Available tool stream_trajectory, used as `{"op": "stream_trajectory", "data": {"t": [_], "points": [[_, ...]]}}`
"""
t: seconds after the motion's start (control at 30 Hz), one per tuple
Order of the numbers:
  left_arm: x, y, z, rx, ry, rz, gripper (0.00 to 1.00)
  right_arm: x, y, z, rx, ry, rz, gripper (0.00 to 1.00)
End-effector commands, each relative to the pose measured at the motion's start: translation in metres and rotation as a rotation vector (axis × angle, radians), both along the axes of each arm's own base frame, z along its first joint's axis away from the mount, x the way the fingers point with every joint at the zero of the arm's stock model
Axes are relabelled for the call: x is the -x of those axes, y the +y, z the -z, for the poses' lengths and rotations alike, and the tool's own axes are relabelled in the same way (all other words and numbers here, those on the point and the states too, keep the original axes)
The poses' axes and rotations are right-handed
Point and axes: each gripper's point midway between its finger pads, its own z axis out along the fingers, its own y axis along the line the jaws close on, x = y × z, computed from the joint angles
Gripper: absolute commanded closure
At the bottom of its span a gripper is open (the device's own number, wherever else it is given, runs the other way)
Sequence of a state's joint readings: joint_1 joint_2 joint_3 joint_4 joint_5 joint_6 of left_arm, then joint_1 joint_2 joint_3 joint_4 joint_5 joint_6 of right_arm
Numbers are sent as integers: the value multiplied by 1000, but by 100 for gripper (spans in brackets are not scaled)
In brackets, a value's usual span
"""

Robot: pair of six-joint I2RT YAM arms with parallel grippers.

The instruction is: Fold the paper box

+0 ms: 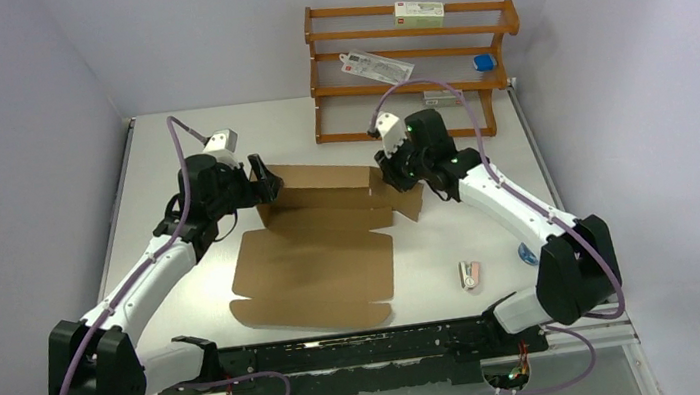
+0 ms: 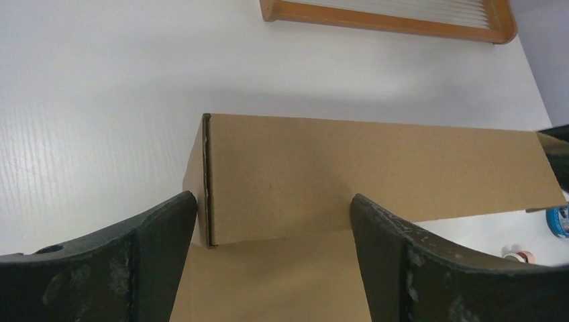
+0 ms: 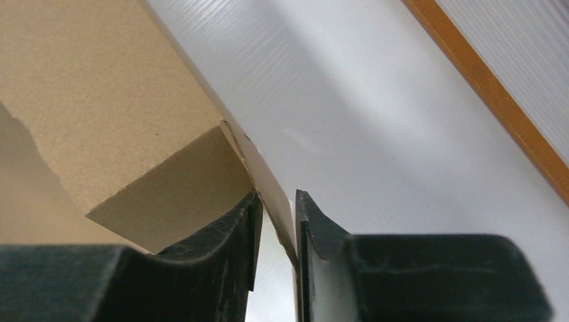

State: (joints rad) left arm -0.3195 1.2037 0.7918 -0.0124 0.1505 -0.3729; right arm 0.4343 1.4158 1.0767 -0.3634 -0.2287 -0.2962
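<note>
one brown corrugated paper box (image 1: 318, 257) lay mid table (image 1: 451, 235), part folded: far wall upright, near panel flat with flaps. left gripper (image 1: 266, 183) sat at the wall's left end, fingers (image 2: 161, 228) wide, corner between them, contact unclear. right gripper (image 3: 276, 208) was narrow, pinching the right flap's thin edge; only the right wrist view showed that pinch, hidden from the top.

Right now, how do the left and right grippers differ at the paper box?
The left gripper stands wide open, holding nothing; the right gripper is closed on a flap of the paper box. The left gripper is at the raised wall's left end, the right gripper at its right end. Both are at the same upright wall.
</note>
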Motion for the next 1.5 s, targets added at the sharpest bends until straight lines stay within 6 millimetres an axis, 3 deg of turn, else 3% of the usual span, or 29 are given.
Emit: {"op": "stream_trajectory", "data": {"t": [0.0,0.17,0.33,0.7,0.87,0.97,1.13,1.23,1.4,1.47], "points": [[-8,11,4,-61,17,-42,11,13,1,-2,102,-54,-63,65],[-14,10,7,-81,31,-34,11,13,-4,8,196,-38,-83,62],[-11,0,11,-54,39,19,13,14,2,22,194,6,-74,67],[-1,-11,6,1,28,78,15,11,14,17,128,30,58,79],[3,-6,0,-12,21,66,15,11,17,20,135,51,70,84],[5,2,-12,-20,-14,25,14,13,14,20,156,36,46,84],[21,12,-53,18,-153,-17,13,18,12,18,178,25,3,84],[35,2,-67,46,-210,10,12,20,14,15,172,25,-15,84],[51,-5,-69,10,-234,-3,12,22,15,14,169,20,-25,84],[64,-27,-70,31,-267,70,12,22,15,15,169,25,-28,84]]}}
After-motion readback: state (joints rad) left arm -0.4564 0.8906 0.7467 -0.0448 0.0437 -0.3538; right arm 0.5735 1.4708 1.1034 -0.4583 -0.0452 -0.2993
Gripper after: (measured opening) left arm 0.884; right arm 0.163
